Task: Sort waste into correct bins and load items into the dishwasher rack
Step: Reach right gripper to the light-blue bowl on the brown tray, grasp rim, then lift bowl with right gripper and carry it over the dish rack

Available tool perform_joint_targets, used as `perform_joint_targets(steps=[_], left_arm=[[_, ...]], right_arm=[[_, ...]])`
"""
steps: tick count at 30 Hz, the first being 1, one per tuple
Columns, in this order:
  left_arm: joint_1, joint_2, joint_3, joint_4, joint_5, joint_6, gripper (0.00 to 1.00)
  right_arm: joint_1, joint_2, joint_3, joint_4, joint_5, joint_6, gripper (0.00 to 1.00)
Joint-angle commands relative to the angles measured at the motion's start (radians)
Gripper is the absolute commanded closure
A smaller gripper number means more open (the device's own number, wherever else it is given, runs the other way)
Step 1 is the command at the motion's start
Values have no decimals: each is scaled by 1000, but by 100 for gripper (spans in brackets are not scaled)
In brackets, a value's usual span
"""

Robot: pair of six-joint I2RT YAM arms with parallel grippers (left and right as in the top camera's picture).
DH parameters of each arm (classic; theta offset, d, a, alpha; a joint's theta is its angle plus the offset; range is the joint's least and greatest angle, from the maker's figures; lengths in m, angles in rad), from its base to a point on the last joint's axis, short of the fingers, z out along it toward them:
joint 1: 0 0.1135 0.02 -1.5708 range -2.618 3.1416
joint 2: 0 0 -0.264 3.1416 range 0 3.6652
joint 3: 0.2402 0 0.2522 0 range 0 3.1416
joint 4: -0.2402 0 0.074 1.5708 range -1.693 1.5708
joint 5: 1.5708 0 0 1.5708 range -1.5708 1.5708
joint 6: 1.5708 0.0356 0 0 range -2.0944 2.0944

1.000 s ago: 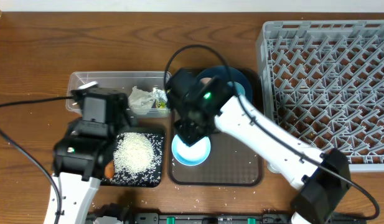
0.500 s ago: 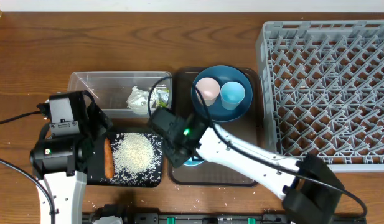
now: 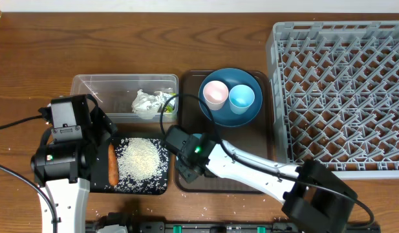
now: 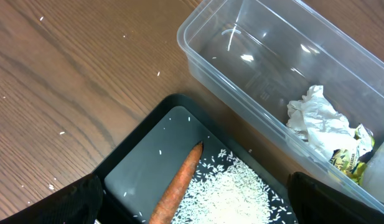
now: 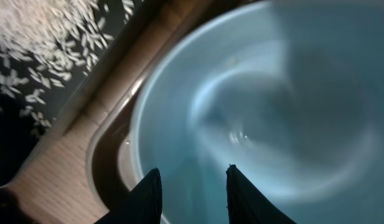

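Note:
The pale blue bowl [image 5: 272,93] fills the right wrist view. My right gripper [image 5: 192,169] hangs open just inside its left rim, nothing between its fingers. From overhead, the right gripper [image 3: 187,167] and arm cover the bowl. My left gripper [image 4: 207,202] stands wide open over the black tray [image 4: 148,155], where the carrot [image 4: 179,186] lies beside the rice [image 4: 235,193]. The clear tub [image 4: 241,37] holds the crumpled wrapper [image 4: 316,121]. The blue plate [image 3: 230,116] carries the pink cup [image 3: 215,92] and light-blue cup [image 3: 242,97]. The dishwasher rack [image 3: 341,84] stands at the right.
The brown serving tray [image 3: 251,162] lies under the plate and my right arm, between the black tray [image 3: 157,184] and the rack. A black cable [image 3: 11,110] runs across the table at the left. Stray rice grains dot the wood.
My right arm has swung off the plate, leftward and down over the bowl, uncovering the plate and cups. My left arm drew back to the left, uncovering the carrot, then held still.

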Motion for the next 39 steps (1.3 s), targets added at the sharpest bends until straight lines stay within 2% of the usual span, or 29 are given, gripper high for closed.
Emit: perform_joint_targets(steps=[1, 9, 22, 34, 39], left_arm=[[4, 3, 8, -2, 2, 13, 3], [4, 3, 8, -2, 2, 14, 3], [4, 3, 8, -2, 2, 14, 3], [4, 3, 8, -2, 2, 14, 3], [4, 3, 8, -2, 2, 13, 3]], right_arm=[[14, -15, -17, 8, 3, 9, 68], [17, -16, -2, 1, 45, -10, 70], [-55, -16, 62, -208, 235, -5, 71], [-161, -16, 80, -227, 230, 3, 73], [-164, -29, 181, -277, 71, -25, 72]])
